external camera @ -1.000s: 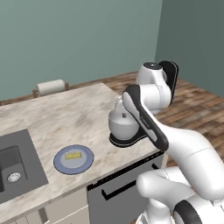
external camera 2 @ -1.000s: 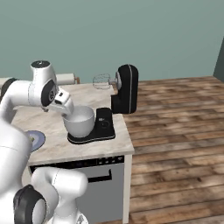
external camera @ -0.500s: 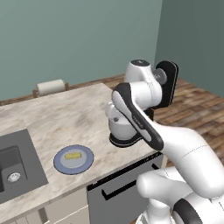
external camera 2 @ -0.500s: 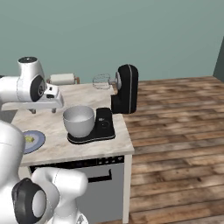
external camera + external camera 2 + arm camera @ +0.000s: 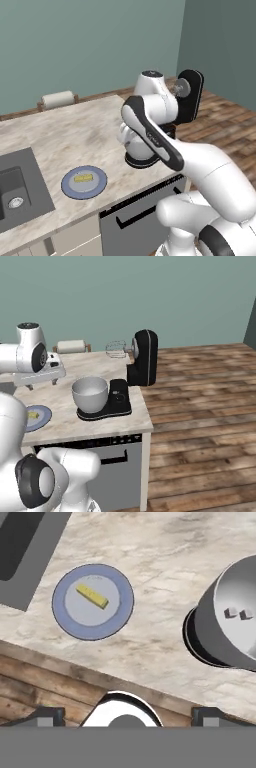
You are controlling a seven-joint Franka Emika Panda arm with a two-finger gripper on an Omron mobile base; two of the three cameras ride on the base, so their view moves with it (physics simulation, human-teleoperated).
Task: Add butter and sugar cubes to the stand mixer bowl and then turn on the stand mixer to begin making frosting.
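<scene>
The yellow butter [image 5: 92, 596] lies on a round blue-grey plate [image 5: 70, 619] on the counter, also seen as butter [image 5: 83, 177] on the plate [image 5: 95, 187]. The silvery stand mixer bowl [image 5: 90, 393] sits on the flat base of the black stand mixer [image 5: 143, 357]. Two sugar cubes [image 5: 231, 613] lie inside the bowl [image 5: 220, 647]. My gripper [image 5: 42, 384] hovers open and empty above the counter, between bowl and plate. Its fingertips [image 5: 47, 714] stand wide apart in the hand view.
A dark sink [image 5: 15, 185] is set into the counter left of the plate. A paper towel roll [image 5: 56, 98] stands at the back edge. The counter's front edge with a dishwasher front [image 5: 135, 220] runs below. Wooden floor [image 5: 200, 406] lies to the right.
The hand has swung away from above the bowl toward the plate side of the counter. The jaws stayed open the whole time.
</scene>
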